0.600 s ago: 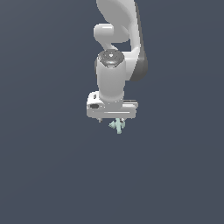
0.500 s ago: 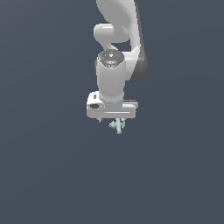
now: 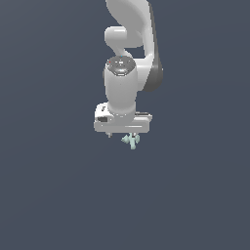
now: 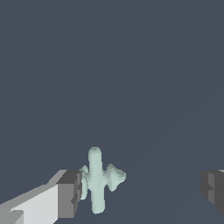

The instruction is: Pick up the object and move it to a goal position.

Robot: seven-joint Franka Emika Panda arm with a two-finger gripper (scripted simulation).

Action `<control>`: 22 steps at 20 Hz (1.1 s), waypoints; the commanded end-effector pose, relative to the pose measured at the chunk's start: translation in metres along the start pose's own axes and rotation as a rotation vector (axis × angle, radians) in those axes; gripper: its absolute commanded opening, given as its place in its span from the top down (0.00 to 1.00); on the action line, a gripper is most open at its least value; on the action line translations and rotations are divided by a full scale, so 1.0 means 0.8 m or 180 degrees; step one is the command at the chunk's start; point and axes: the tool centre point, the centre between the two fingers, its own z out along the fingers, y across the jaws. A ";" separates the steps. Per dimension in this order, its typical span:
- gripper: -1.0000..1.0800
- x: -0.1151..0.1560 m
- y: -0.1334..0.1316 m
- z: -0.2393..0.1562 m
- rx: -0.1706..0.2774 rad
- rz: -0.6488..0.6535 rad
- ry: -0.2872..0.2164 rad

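— Nothing has shifted since the earlier frames, has it?
— Yes, the arm has, slightly. From the exterior view the arm (image 3: 132, 44) hangs slightly farther left than before over the plain dark ground (image 3: 49, 195), its white hand pointing straight down, and the mint-green object (image 3: 131, 140) sits just under the hand as before.

— Where is the object against the gripper in that view?
— Directly below the hand's lower edge, a little toward the exterior view's right of its middle. The gripper (image 3: 128, 137) fingers are mostly hidden behind the hand body there, so that view alone does not tell how far apart they stand.

— And the wrist view?
— There the gripper (image 4: 142, 190) is spread wide. One grey finger pad (image 4: 70, 194) is right against the object (image 4: 97, 179), touching or nearly so; the other pad (image 4: 213, 190) stands well apart from it, with bare ground between.

— So it isn't clamped?
— No. The object stands upright as a pale stem with short stubby prongs branching toward the far finger, and it sits beside one finger only, off-centre in the gap.
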 end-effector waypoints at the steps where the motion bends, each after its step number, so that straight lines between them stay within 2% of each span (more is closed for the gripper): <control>1: 0.04 0.000 0.000 0.000 0.0000 -0.0002 0.0002; 12: 0.04 -0.010 -0.007 0.017 -0.0006 -0.0312 -0.0012; 22: 0.04 -0.040 -0.025 0.057 -0.0006 -0.1115 -0.0045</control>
